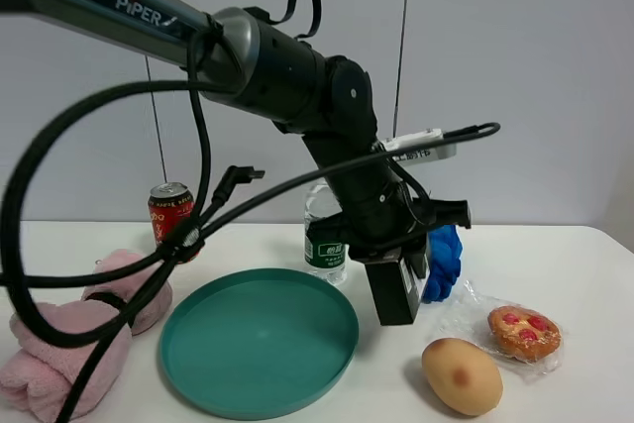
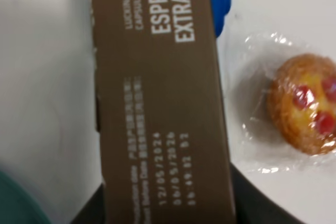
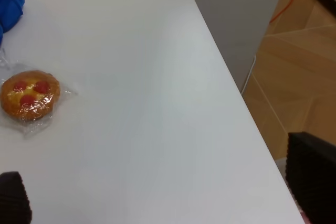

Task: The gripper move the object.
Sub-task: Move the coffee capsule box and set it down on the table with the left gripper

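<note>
Brown card fills my left wrist view: the espresso capsule box (image 2: 157, 103), its white print and date lines running along its length, clamped at its near end between the dark fingers of my left gripper (image 1: 391, 250). From the high camera the box hangs nearly upright below that gripper, between the teal plate (image 1: 258, 339) and a crumpled blue cloth (image 1: 443, 263). Whether its lower end touches the desk (image 1: 584, 264) or hangs just clear, I cannot tell. Gripping one end and letting the length hang seems sensible to me, since it keeps a long thing narrow among close neighbours: a water bottle (image 1: 325, 245) just behind, a jam tart in clear wrap (image 1: 523, 332) to one side, and a smooth brown egg-shaped piece (image 1: 462, 375) in front. My arm reaches across from the left with its cables drooping over a pink towel (image 1: 69, 334), so I judge any swing should mind those loops. My right gripper (image 3: 163, 192) stands wide apart over bare desk near the edge, holding nothing.
</note>
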